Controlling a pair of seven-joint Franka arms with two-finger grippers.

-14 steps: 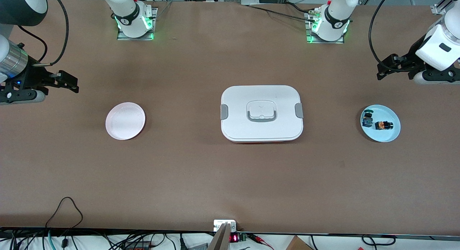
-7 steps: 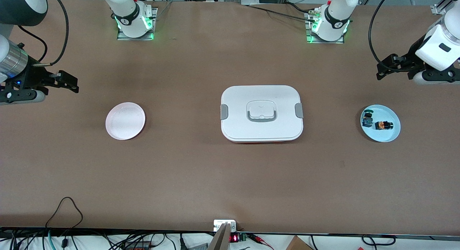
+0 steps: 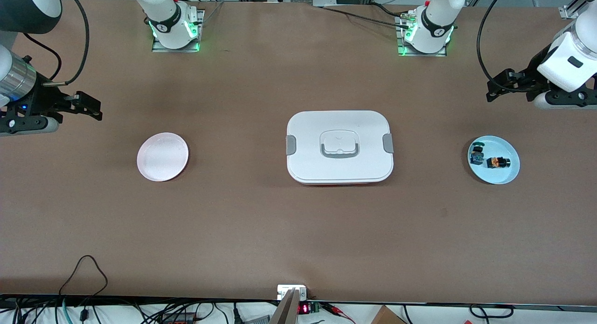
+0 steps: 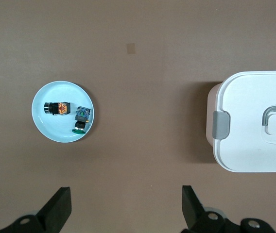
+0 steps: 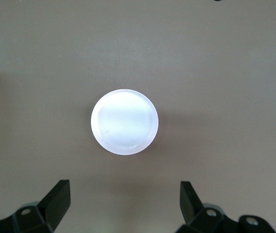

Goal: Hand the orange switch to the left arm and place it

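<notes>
I see the orange switch [image 3: 497,162] lying on its side on the light blue plate [image 3: 508,175], at the right of the front view toward the left arm's end of the table. Just beside it on that plate lies the blue-and-green switch [image 3: 476,155]; whether the two touch I cannot tell from the front, though in the left wrist view the orange switch [image 4: 56,108] and its neighbour [image 4: 81,118] show a thin gap between them. The orange cap itself is hard to make out; I mostly see a black body with an orange patch.

The box [image 3: 339,147] sits in the middle of the front view, lid on, with only a sliver of red edge showing below it. In the left wrist view it is cut off at the frame's right edge [image 4: 254,121]. The pink plate [image 3: 163,156] lies at the left, toward the right arm's end, and fills the centre of the right wrist view [image 5: 124,122].

The left gripper [image 3: 494,88] hangs at the upper right of the front view, over bare table [image 3: 298,230] above the blue plate in the frame, its arm cropped by the frame edge. Its fingers [image 4: 58,209] are spread wide with nothing between them. The right gripper [image 3: 93,108] hangs at the upper left over bare table, fingers [image 5: 58,196] equally wide apart and holding nothing.
</notes>
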